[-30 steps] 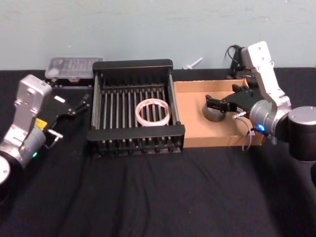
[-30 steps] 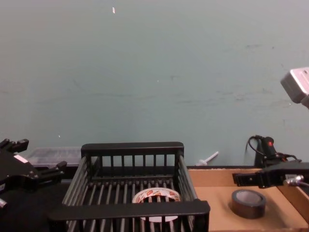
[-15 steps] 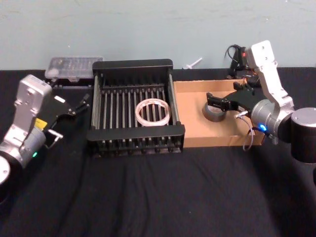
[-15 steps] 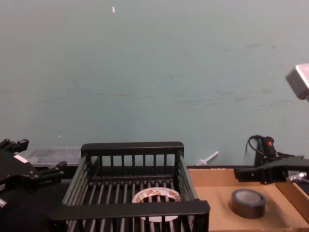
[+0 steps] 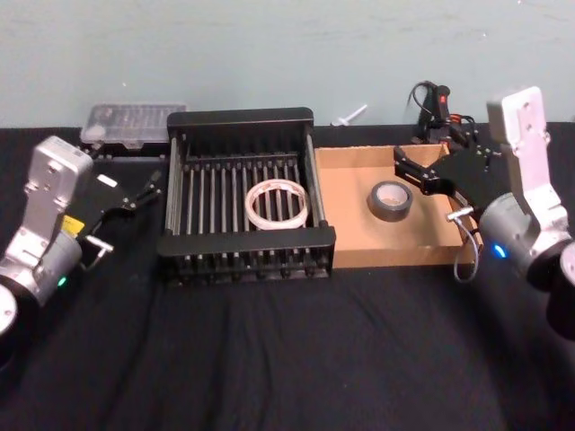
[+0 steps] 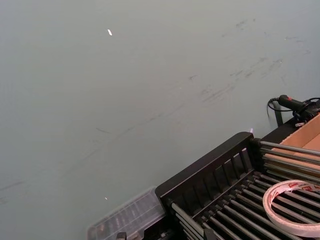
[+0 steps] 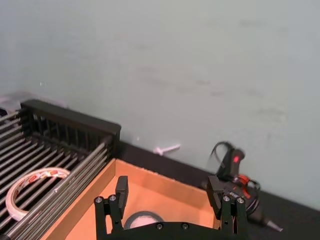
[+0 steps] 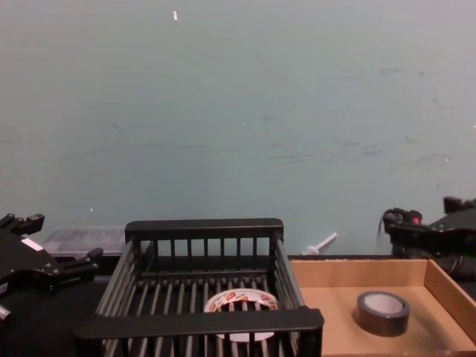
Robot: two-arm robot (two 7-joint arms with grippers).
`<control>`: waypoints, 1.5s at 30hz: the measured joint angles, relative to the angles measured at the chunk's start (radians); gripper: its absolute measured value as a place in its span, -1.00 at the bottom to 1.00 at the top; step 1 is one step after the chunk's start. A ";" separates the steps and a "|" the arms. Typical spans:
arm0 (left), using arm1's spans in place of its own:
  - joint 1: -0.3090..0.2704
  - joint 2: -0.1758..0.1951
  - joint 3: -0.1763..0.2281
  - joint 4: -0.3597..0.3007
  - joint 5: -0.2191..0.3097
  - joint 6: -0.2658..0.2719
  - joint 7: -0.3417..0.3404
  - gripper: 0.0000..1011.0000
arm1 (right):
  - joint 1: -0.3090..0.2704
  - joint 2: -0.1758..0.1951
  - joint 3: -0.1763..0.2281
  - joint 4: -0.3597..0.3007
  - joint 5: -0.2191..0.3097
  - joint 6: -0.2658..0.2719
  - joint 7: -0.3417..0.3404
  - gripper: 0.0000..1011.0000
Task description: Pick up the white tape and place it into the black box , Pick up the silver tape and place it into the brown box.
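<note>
The white tape (image 5: 278, 204) (image 8: 240, 303) (image 6: 295, 207) (image 7: 35, 187) lies flat on the slatted floor of the black box (image 5: 247, 242) (image 8: 201, 321). In the brown box (image 5: 359, 233) (image 8: 327, 312) (image 7: 150, 192) just to its right, the silver tape (image 5: 390, 199) (image 8: 382, 312) (image 7: 142, 220) lies flat. My right gripper (image 5: 409, 171) (image 7: 168, 192) (image 8: 394, 229) hovers open and holding nothing over the brown box's back right part, above and beyond the silver roll. My left gripper (image 5: 148, 189) (image 8: 63, 239) stays parked, open, left of the black box.
A clear plastic case (image 5: 135, 121) (image 8: 82, 238) sits left of the black box's back end. A black cabled tool with red marks (image 5: 436, 99) (image 7: 232, 162) and a small white piece (image 5: 352, 114) lie behind the brown box. Black cloth covers the table.
My right gripper has lifted off and drawn back to the right, away from the silver tape, which stays in the brown box. The left arm has not moved.
</note>
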 joint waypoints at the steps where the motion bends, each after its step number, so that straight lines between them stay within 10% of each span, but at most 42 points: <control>1: 0.000 0.000 0.000 0.000 0.000 0.000 0.000 0.98 | -0.021 -0.001 0.006 -0.011 -0.009 -0.041 -0.007 0.98; 13: 0.000 0.000 0.000 0.000 0.000 0.000 0.000 0.98 | -0.125 -0.017 0.042 -0.049 -0.059 -0.198 -0.030 0.98; 45: 0.000 0.000 0.000 0.000 0.000 0.000 0.000 0.98 | -0.151 -0.028 0.056 -0.049 -0.082 -0.193 -0.026 0.98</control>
